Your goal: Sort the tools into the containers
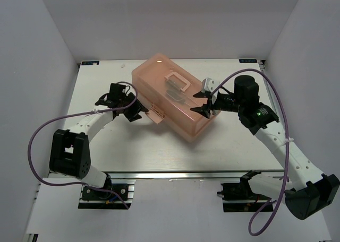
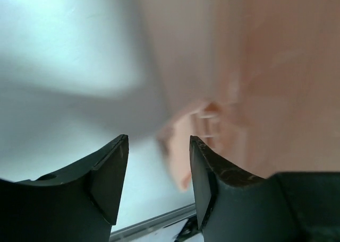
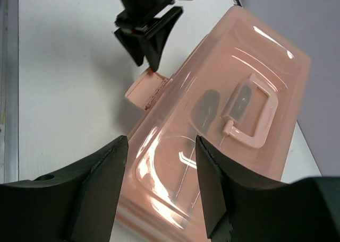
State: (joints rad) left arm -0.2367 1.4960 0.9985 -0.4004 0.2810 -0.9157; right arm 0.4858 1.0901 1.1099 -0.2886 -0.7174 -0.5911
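The salmon-pink toolbox [image 1: 170, 101] lies closed and slanted on the white table, its carry handle [image 1: 178, 84] on top. No tools show in the open. In the right wrist view two dim dark shapes show through the lid [image 3: 249, 51] beside the handle [image 3: 249, 114]. My left gripper [image 1: 139, 106] is open and empty at the box's left side, its jaws at the edge of the small latch tab [image 1: 155, 114]. That tab is blurred between the fingers in the left wrist view [image 2: 178, 157]. My right gripper [image 1: 201, 102] is open and empty just above the box's right end [image 3: 159, 199].
White enclosure walls stand to the left, the right and the back. A metal rail [image 1: 186, 174] runs along the table's near edge. Purple cables loop from both arms [image 1: 37, 141]. The latch [image 3: 144, 91] and left gripper [image 3: 150, 53] also show in the right wrist view.
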